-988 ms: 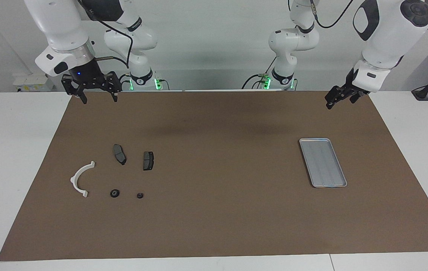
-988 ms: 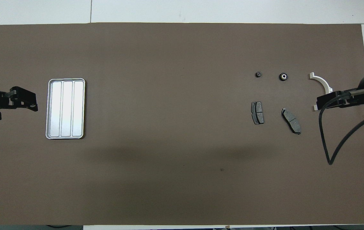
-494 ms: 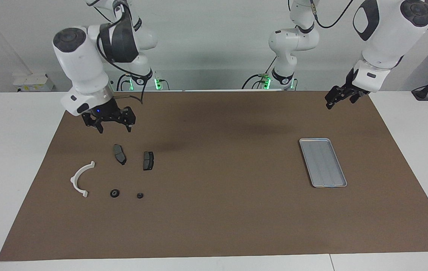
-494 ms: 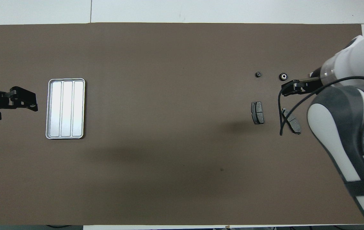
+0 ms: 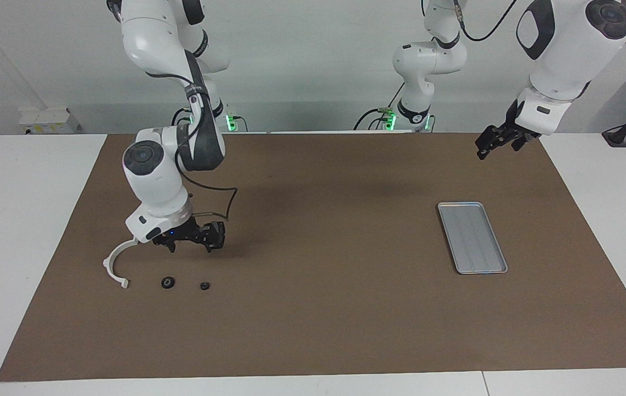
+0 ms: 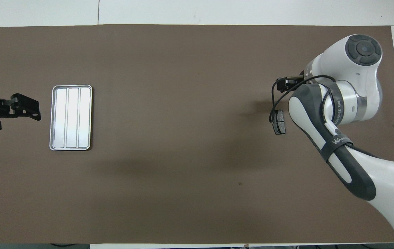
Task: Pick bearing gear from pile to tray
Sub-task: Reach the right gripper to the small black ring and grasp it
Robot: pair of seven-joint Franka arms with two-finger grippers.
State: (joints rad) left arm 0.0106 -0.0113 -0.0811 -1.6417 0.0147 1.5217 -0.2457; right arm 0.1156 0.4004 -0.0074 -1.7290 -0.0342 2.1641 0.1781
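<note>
The pile lies toward the right arm's end of the brown mat (image 5: 313,319). It holds a white curved bracket (image 5: 116,262) and two tiny black round parts (image 5: 168,282) (image 5: 204,285); I cannot tell which is the bearing gear. My right gripper (image 5: 190,247) hangs low and open over the tiny black round parts and holds nothing. In the overhead view one dark brake pad (image 6: 279,121) shows beside the right arm (image 6: 339,100), which covers the rest of the pile. The silver tray (image 5: 472,237) (image 6: 71,117) lies bare toward the left arm's end. My left gripper (image 5: 490,146) (image 6: 27,110) waits open, raised beside the tray.
White table (image 5: 27,220) borders the mat on all sides. The right arm's cable (image 6: 272,103) loops down near the visible pad.
The right arm has swung out from the robots' edge and come down over the tiny black round parts, which it now covers in the overhead view. The left arm, tray and parts have not moved.
</note>
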